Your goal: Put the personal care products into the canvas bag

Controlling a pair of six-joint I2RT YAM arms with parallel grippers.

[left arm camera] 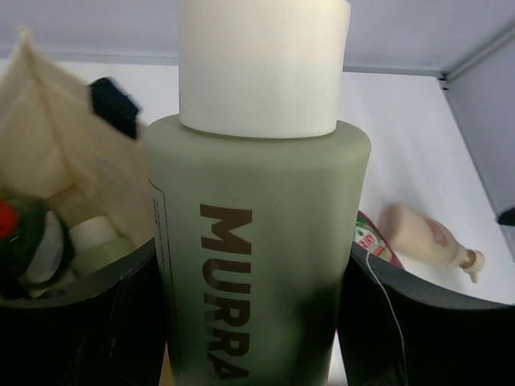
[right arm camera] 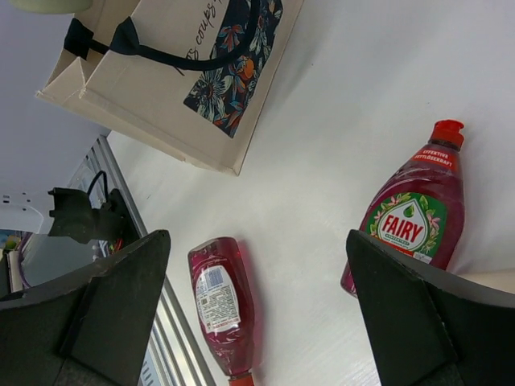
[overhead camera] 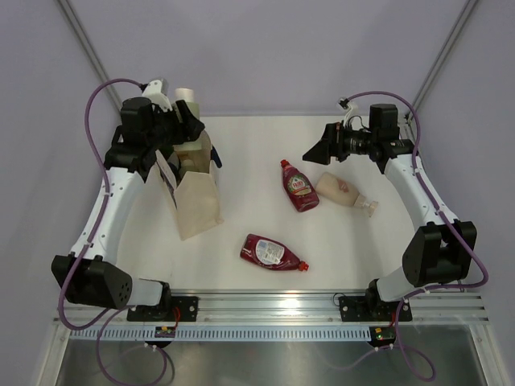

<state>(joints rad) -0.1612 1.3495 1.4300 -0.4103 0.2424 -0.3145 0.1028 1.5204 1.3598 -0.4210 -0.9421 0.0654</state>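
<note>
Top external view, going left to right: the left gripper [overhead camera: 183,121] sits at about 10 o'clock on the table [overhead camera: 338,249], grasping a pale green bottle [overhead camera: 187,96] by its body, white cap uppermost. The bottle hangs over the far end of the canvas bag [overhead camera: 197,201], at the bag's 12 o'clock. The bag stands upright with its mouth open.

One dark red bottle [overhead camera: 271,252] lies on its side at 5 o'clock of the bag. A second dark red bottle [overhead camera: 298,185] lies near the table's middle, cap towards 12 o'clock. Just beside it at 3 o'clock lies the beige-pink bottle [overhead camera: 344,193]. The right gripper [overhead camera: 320,142] hovers at 1 o'clock of these two, released, jaws wide with nothing between them.

Left wrist view: black fingers [left arm camera: 72,330] press both sides of the pale green bottle. At its 9 o'clock the bag's mouth shows a red-capped green bottle [left arm camera: 16,233] and another white-capped bottle [left arm camera: 95,241] inside.

Right wrist view: both dark red bottles lie apart on the table, one between the spread fingers [right arm camera: 88,314], the other beyond the right finger, and the bag's floral print [right arm camera: 229,68] shows at 11 o'clock.
</note>
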